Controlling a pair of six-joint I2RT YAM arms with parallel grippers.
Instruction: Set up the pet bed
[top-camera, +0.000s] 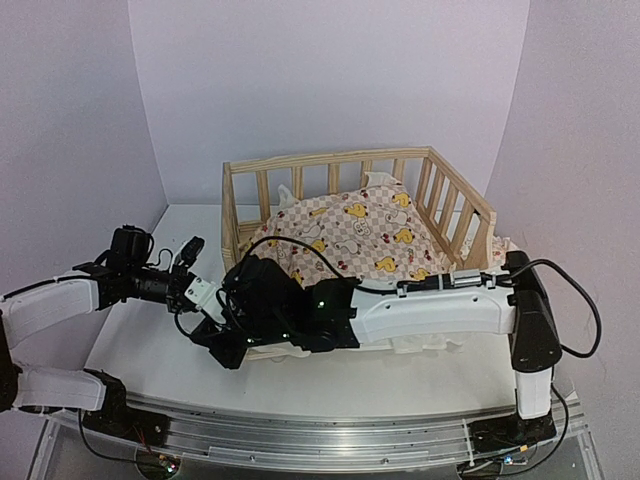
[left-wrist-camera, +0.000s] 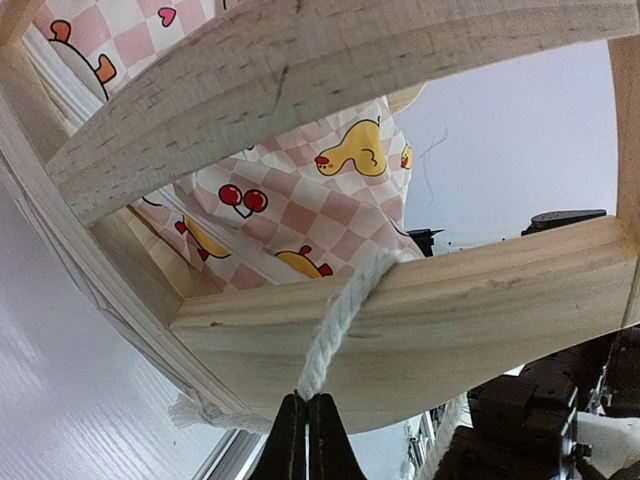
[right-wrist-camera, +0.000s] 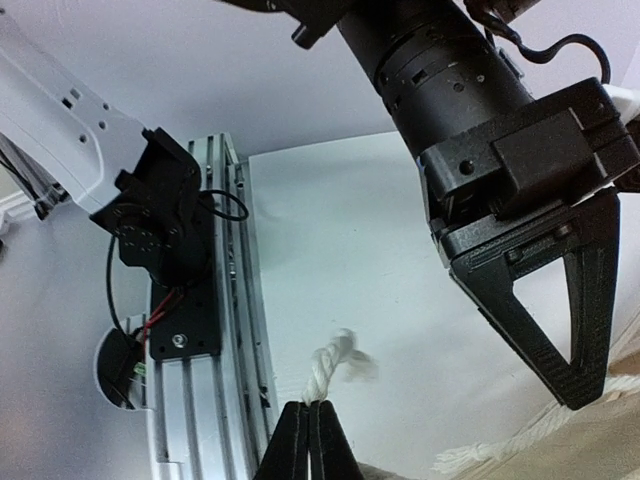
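The pet bed (top-camera: 330, 160), a light-wood frame with slatted sides, stands at the back middle of the table. A pink-checkered duck cushion (top-camera: 370, 235) is draped inside it. Both arms meet at the bed's front left corner and hide it. My left gripper (left-wrist-camera: 307, 398) is shut on a white rope (left-wrist-camera: 340, 320) that runs over a wooden rail (left-wrist-camera: 480, 310) of the bed. My right gripper (right-wrist-camera: 308, 405) is shut on a frayed white rope end (right-wrist-camera: 332, 362) above the table. In the right wrist view the left gripper's black finger (right-wrist-camera: 560, 330) hangs close by.
The white table (top-camera: 150, 350) ends in front at an aluminium rail (top-camera: 320, 430) that carries both arm bases. The left arm's base (right-wrist-camera: 160, 220) and its cables sit on that rail. White walls close in the back and both sides.
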